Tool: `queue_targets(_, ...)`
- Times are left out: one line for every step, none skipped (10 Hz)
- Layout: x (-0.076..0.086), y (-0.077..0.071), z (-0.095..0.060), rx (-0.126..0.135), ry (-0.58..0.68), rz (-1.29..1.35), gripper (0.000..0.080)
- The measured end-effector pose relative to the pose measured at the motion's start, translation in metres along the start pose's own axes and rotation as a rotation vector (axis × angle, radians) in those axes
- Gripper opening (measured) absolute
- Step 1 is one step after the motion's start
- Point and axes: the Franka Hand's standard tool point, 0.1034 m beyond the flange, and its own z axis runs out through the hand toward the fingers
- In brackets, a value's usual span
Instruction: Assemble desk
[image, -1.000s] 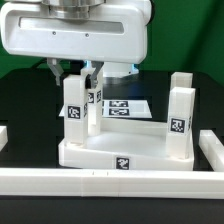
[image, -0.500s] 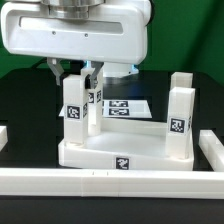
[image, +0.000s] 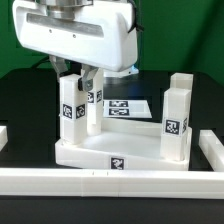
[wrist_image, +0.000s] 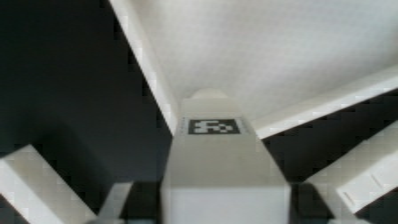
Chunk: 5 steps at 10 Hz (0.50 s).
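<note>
The desk slab lies on the black table with four square legs standing up in its corner sockets. My gripper comes down from above onto the top of the front leg on the exterior view's left and is shut on it. A second leg stands just behind it. Two more legs stand on the exterior view's right. In the wrist view the held leg with its tag runs down between my fingers to the slab.
The marker board lies flat behind the slab. White border rails run along the front, the exterior view's right and its left.
My hand has turned, taking the held leg with it. The slab has shifted slightly.
</note>
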Motion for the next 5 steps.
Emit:
queue_targets(0.0013,-0.0003,0.0001,0.014,0.003,0.100,0.0291)
queue_targets(0.0023,-0.0008,0.0001,0.025,0.007,0.178,0.0291)
queue_targets(0.0034,-0.0019,0.0000,0.038,0.008,0.273,0.0291)
queue_targets(0.0045,-0.0023,-0.0001,0.054,0.004,0.328,0.0291)
queue_targets(0.0056,-0.0031,-0.0001,0.073,0.000,0.370,0.0291)
